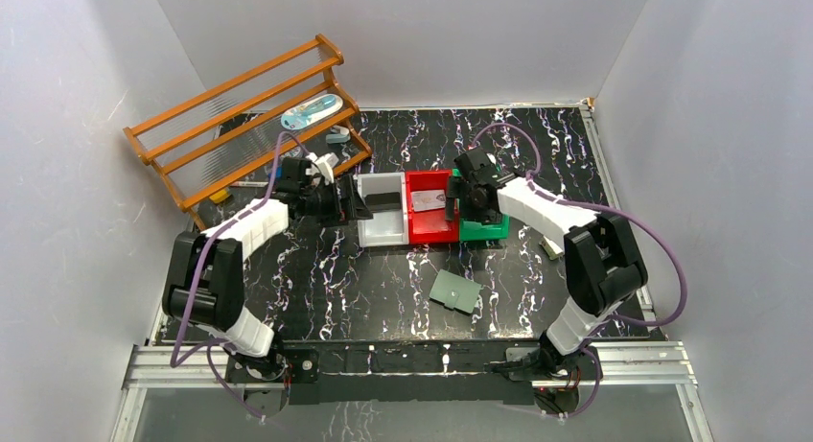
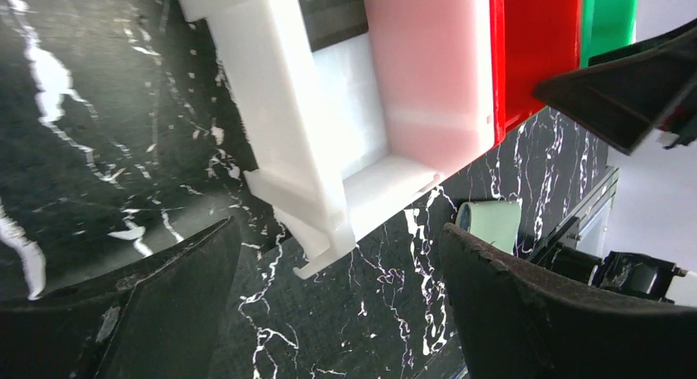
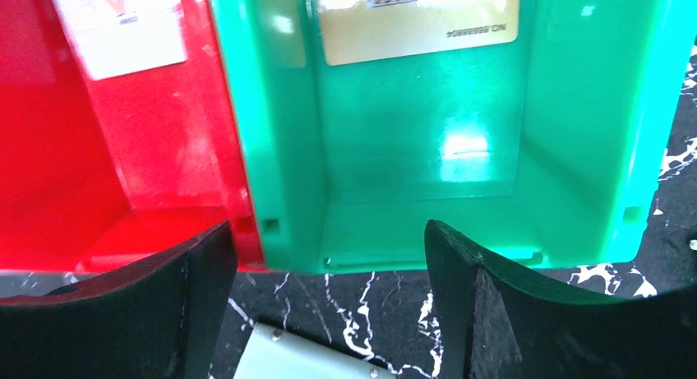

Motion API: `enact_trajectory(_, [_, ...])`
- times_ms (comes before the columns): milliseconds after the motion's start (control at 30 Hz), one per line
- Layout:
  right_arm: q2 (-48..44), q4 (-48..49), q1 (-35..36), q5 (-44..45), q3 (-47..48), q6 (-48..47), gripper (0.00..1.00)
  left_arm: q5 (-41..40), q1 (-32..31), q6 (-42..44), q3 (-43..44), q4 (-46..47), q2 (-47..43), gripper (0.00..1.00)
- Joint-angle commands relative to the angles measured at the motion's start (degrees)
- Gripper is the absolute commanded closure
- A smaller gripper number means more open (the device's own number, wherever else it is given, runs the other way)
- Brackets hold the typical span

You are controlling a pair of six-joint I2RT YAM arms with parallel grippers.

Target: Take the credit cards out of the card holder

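Black white-veined table (image 1: 383, 289) is carrying everything. Wooden rack (image 1: 240, 106) is standing on the far-left corner, angled to the table edges. Small yellow item (image 1: 220, 196) is lying just beside the rack's near end, too small to identify. Three bins are sitting side by side mid-table, walls touching: white bin (image 1: 382, 233) on the left, red bin (image 1: 431, 229) in the middle, green bin (image 1: 484, 231) on the right. Card holder (image 1: 454, 291) is lying flat and skewed on bare marble nearer the front, apart from the bins. Small pale object (image 1: 551, 248) is sitting near the right edge; can't tell what it is.
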Motion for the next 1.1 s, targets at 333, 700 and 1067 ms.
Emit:
enact_trajectory(333, [-20.3, -1.2, -0.2, -7.6, -9.2, 1.4, 0.03, -4.2, -2.6, -0.2, 0.9, 0.3, -0.9, 0.19])
enact_trajectory(700, [-35.3, 10.1, 0.0, -30.6, -31.2, 8.6, 0.08, -19.8, -2.5, -1.7, -5.6, -3.6, -22.0, 0.06])
enact_trajectory(1067, [-25.7, -3.5, 5.7, -15.9, -24.8, 4.5, 0.13, -27.0, -2.2, -6.7, -12.6, -9.4, -38.7, 0.02])
